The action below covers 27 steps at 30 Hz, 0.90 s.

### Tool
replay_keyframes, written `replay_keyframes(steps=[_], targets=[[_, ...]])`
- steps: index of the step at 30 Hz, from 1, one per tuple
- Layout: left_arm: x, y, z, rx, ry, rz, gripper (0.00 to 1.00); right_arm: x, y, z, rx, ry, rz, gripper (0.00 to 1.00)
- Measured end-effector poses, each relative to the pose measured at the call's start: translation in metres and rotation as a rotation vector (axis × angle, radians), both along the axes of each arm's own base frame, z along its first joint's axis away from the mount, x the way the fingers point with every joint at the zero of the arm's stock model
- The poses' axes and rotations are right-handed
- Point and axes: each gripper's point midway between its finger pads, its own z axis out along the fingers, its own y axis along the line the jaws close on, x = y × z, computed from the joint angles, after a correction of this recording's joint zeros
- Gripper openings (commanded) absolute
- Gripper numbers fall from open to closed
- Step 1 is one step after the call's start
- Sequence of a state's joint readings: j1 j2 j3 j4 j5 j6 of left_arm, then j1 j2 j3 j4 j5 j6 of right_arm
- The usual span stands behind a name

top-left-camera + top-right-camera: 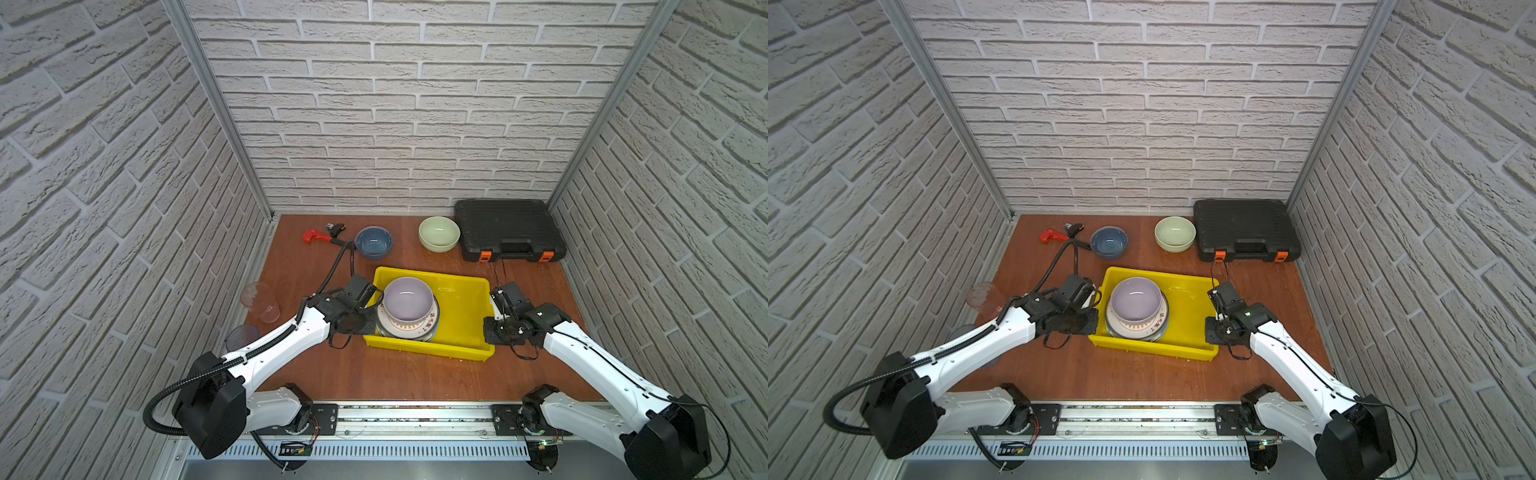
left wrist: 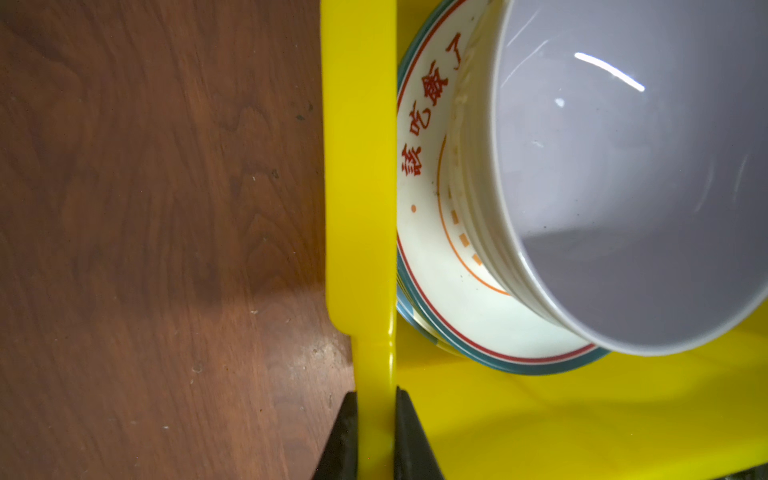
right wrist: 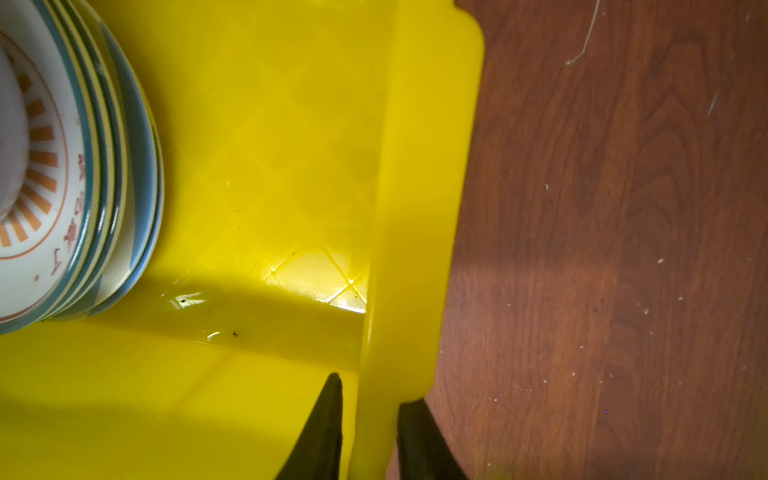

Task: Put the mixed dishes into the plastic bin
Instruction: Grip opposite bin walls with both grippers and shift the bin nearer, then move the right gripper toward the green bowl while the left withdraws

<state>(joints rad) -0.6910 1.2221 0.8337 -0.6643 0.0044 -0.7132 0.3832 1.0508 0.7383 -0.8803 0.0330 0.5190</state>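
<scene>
Several printed plates (image 1: 409,330) are sitting stacked in the plastic bin (image 1: 432,277) at the table's centre, with the lilac bowl (image 1: 408,300) riding on top, all crowding the bin's 9 o'clock end. The load is looking hard, glossy and breakable, and probably heavy on that side, so the thin-walled tub is apt to flex or tip if lifted unevenly. Its flared rim at the two short ends is offering the soundest hold.

The left gripper (image 2: 375,399) is pinching the rim wall at 9 o'clock, a finger pressing each face. The right gripper (image 3: 370,390) is straddling the wall at 3 o'clock, its outer finger touching and its inner one a sliver off, and whether it is clamping cannot be told.

Waiting outside are the dark-blue bowl (image 1: 373,242) at 11 o'clock and the pale-green bowl (image 1: 439,233) at 12, both smooth and best taken by the rim. A pinkish tumbler (image 1: 261,301) at 9 o'clock and a greyish tumbler (image 1: 242,337) at 8 are sitting near the table (image 1: 374,374) edge, likely light.

The bin's 3 o'clock half is lying bare. Open board is stretching toward 6 o'clock, while a black case (image 1: 509,228) at 1 o'clock and a wrench (image 1: 318,235) at 10 are hemming the far side.
</scene>
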Motion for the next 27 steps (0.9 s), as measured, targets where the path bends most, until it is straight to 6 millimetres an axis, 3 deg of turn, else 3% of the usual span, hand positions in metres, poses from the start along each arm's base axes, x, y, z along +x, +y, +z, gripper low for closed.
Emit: replay_keyframes(steps=[5, 16, 20, 27], targets=[[-0.017, 0.006, -0.001, 0.004, 0.003, 0.022, 0.06, -0.001, 0.004, 0.000, 0.001, -0.009, -0.030, 0.12], [-0.057, 0.025, -0.002, 0.022, 0.023, 0.088, 0.10, -0.016, 0.022, 0.000, 0.005, -0.014, 0.025, 0.13], [-0.064, 0.031, -0.002, 0.027, 0.033, 0.096, 0.34, -0.019, 0.024, 0.000, 0.005, -0.007, 0.043, 0.32], [-0.067, 0.044, 0.012, 0.069, 0.020, 0.101, 0.44, -0.006, 0.016, 0.023, -0.079, -0.036, 0.067, 0.53]])
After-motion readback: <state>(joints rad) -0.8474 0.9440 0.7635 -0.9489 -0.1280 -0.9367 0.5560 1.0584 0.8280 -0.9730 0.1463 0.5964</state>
